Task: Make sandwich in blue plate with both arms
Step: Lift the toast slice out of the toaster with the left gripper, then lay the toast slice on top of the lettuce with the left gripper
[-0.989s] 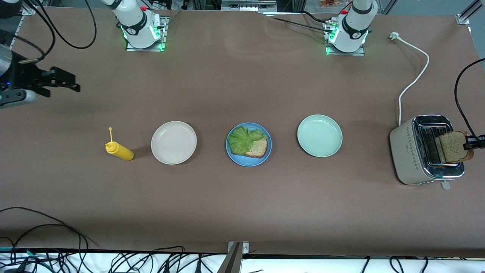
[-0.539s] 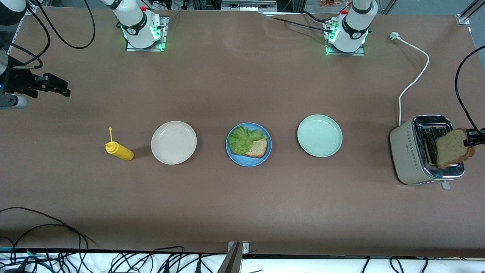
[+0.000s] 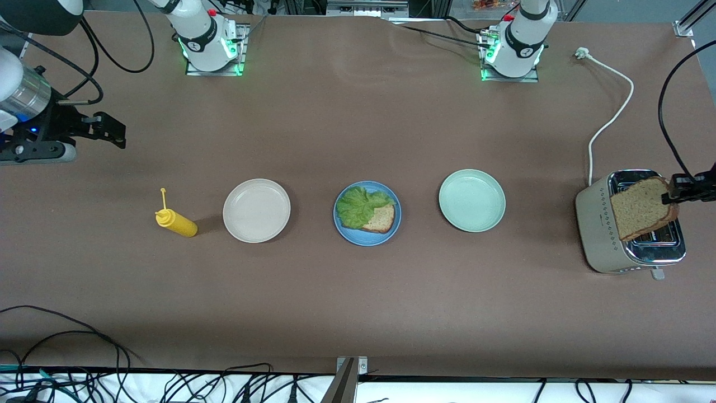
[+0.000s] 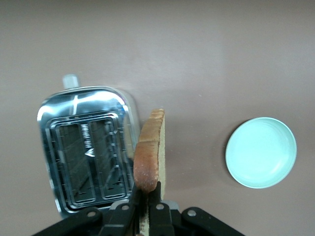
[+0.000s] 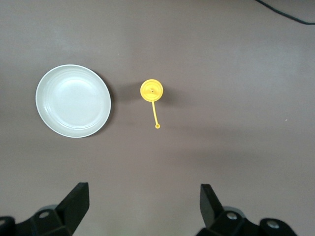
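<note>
Gripping a bread slice (image 3: 639, 208) over the toaster (image 3: 629, 242), left gripper (image 3: 673, 195) clamped; right gripper (image 5: 142, 201) spread wide over bare table; blue plate (image 3: 367, 238) mid-table holding lettuce (image 3: 358, 205) on bread.

We saw two glossy white arms with black joint bands, their round bases (image 3: 210, 47) and (image 3: 512, 53) bolted to metal plates and lit green at the foot, each with a small red button. Black cables (image 3: 114, 56) looped off them. The right gripper (image 3: 106, 129) was black, with a silver wrist and a blue light; round screws showed beside its jaws.
</note>
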Controlling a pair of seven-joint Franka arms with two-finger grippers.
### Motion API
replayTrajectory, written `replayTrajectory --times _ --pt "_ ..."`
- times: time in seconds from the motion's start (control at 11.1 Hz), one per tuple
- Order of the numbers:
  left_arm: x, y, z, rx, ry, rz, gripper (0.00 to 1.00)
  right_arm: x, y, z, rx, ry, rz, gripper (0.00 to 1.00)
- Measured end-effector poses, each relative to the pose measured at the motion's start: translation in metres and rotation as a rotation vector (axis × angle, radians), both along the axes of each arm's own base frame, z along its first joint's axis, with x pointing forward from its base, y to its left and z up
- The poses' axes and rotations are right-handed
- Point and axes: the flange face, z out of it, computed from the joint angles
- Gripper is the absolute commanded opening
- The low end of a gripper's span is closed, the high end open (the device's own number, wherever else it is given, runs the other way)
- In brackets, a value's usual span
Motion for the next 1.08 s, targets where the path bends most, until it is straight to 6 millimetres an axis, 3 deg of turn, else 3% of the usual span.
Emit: replayTrajectory --times 0.27,0.54,0.81,1.08 --pt "0.009 -0.065 -0.005 -0.073 0.015 0.0 0.0 0.001 -0.017 0.005 0.022 -0.022 -0.028 1.0" --pt "0.015 -0.159 -0.018 -0.121 0.064 0.034 0.0 -0.003 -0.02 0.014 0.085 -0.032 -0.048 1.0" --pt "0.019 -0.239 -0.046 -0.214 0.113 0.021 0.0 -0.003 -0.035 0.014 0.091 -0.032 -0.056 1.0" --pt "0.028 -0.302 -0.075 -0.29 0.14 0.099 0.0 -0.002 -0.044 0.012 0.09 -0.028 -0.053 1.0"
